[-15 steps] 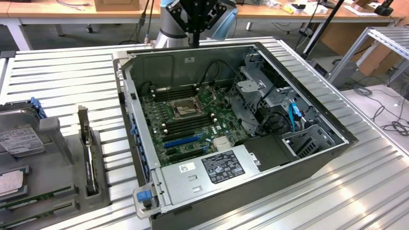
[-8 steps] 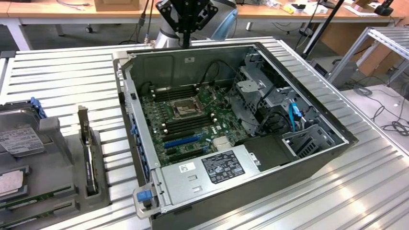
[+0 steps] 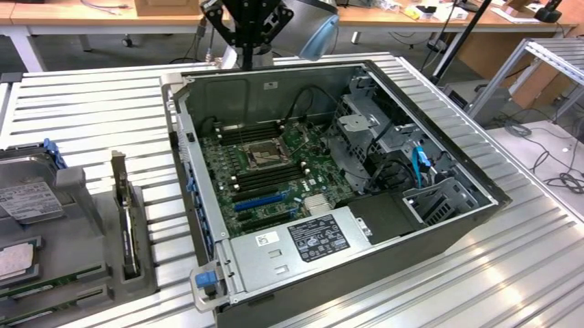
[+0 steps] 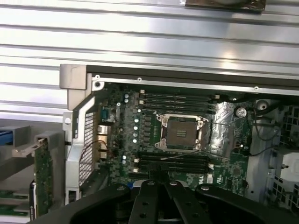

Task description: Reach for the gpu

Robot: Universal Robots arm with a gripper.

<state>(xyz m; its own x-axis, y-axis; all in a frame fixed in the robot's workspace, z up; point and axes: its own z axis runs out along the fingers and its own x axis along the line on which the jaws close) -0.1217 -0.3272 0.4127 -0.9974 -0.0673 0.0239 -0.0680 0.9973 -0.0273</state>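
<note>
Pincer (image 3: 245, 60) hovers over computer case (image 3: 273, 80) rim, gpu (image 3: 123, 212) well apart

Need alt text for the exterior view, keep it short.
An open computer case lies on its side on a ribbed metal table, its motherboard exposed with an empty processor socket. The gripper hangs above the case's far edge. At the exterior view's left, a card stands on edge in a grey rack.
</note>
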